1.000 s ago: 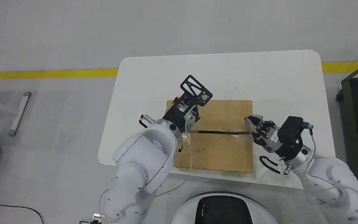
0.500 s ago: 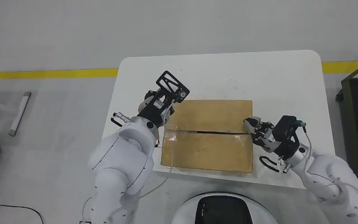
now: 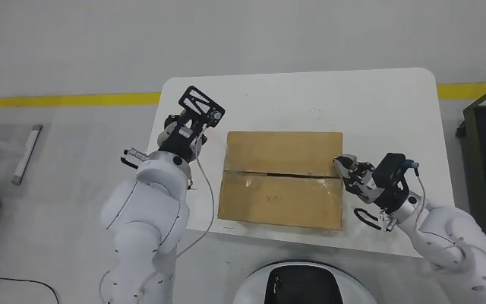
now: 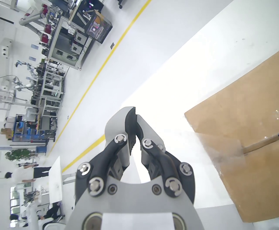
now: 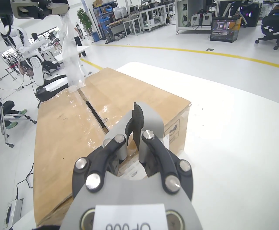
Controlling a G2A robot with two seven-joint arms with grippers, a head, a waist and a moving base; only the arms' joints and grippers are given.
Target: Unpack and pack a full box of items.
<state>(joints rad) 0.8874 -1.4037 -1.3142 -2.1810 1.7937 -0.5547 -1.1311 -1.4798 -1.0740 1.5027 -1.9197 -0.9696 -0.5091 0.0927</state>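
Note:
A flat brown cardboard box (image 3: 281, 178) lies on the white table, its top flaps meeting at a seam along its length. My left gripper (image 3: 186, 137) hangs above the table just left of the box and is shut on a strip of clear tape (image 5: 70, 54). The strip runs down to the box's left end (image 4: 226, 148). The right wrist view shows this gripper (image 5: 63, 12) high beyond the box (image 5: 65, 130). My right gripper (image 3: 345, 167) sits shut at the seam's right end, its pads (image 5: 137, 117) together with nothing visible between them.
The white table (image 3: 380, 106) has bare room behind the box and to its right. On the floor lie a yellow line (image 3: 76, 99) and a grey bar (image 3: 25, 154). A dark cabinet (image 3: 477, 129) stands past the table's right edge.
My left gripper has moved leftward from over the box's middle to beyond its left end, drawing the tape with it. The box has shifted slightly back. The right gripper stays put.

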